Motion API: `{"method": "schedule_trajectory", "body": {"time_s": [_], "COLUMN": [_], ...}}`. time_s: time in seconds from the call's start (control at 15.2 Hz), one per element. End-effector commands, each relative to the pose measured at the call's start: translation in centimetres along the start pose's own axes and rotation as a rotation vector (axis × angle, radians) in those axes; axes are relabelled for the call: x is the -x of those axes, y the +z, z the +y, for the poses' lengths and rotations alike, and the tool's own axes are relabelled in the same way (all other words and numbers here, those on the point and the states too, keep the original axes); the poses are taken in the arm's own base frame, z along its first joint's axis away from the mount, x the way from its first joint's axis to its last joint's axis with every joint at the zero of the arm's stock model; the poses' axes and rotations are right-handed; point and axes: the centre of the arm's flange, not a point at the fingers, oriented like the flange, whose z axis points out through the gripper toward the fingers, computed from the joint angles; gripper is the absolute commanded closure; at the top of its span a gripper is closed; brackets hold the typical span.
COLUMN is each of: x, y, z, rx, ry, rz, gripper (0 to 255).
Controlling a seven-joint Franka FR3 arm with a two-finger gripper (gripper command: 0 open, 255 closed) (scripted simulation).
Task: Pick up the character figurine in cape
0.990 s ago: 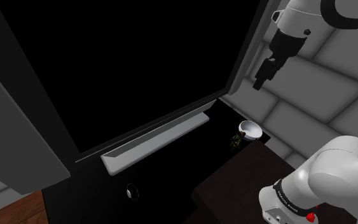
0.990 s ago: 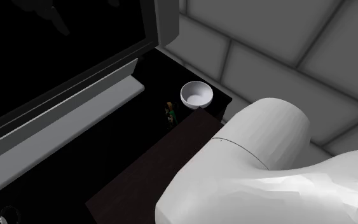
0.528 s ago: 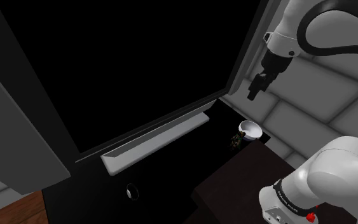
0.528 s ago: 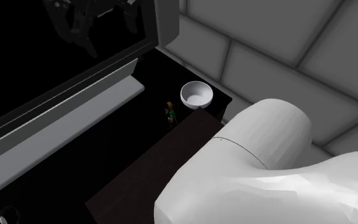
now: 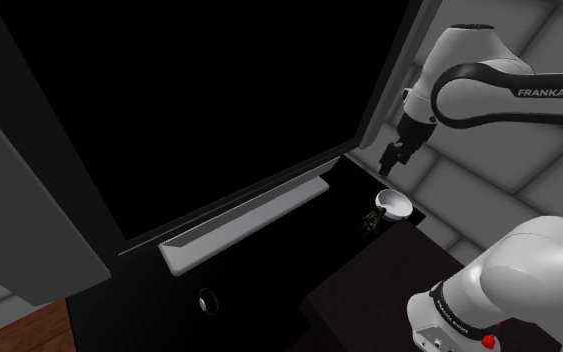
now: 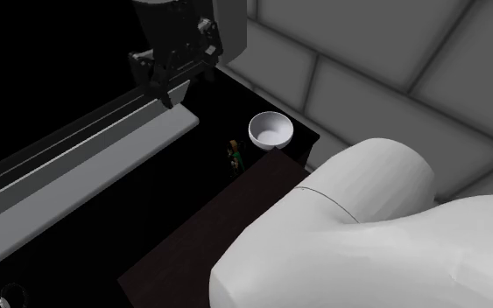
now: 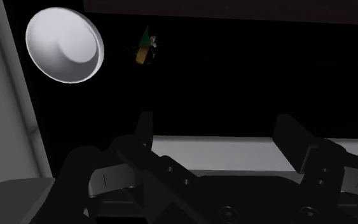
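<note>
Black surface (image 5: 269,265), arm (image 5: 489,85) bent downward, tool (image 5: 390,166) spread, empty, above caped figurine (image 5: 371,221) beside bowl (image 5: 393,204)

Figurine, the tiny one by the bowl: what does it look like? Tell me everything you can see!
The figurine is a very small character, mostly green with tan or orange bits and a darker head. The green part may be its cape. Its face and hands are too tiny to make out. It stands upright on a dark surface, close beside a white bowl but not touching it. Nothing holds it: the open gripper hangs well above it.
</note>
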Motion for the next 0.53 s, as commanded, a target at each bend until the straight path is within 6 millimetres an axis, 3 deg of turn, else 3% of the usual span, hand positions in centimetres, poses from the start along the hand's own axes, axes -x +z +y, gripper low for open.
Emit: {"method": "schedule_trajectory", "body": {"time_s": [0.0,0.46], "x": [-0.4,-1.1], "y": [2.8,11.4], "z": [1.3,4.9], "rx": [-0.004,-0.019], "ry": [0.014,0.065], "rz": [-0.004,-0.025], "gripper": [0,0]}}
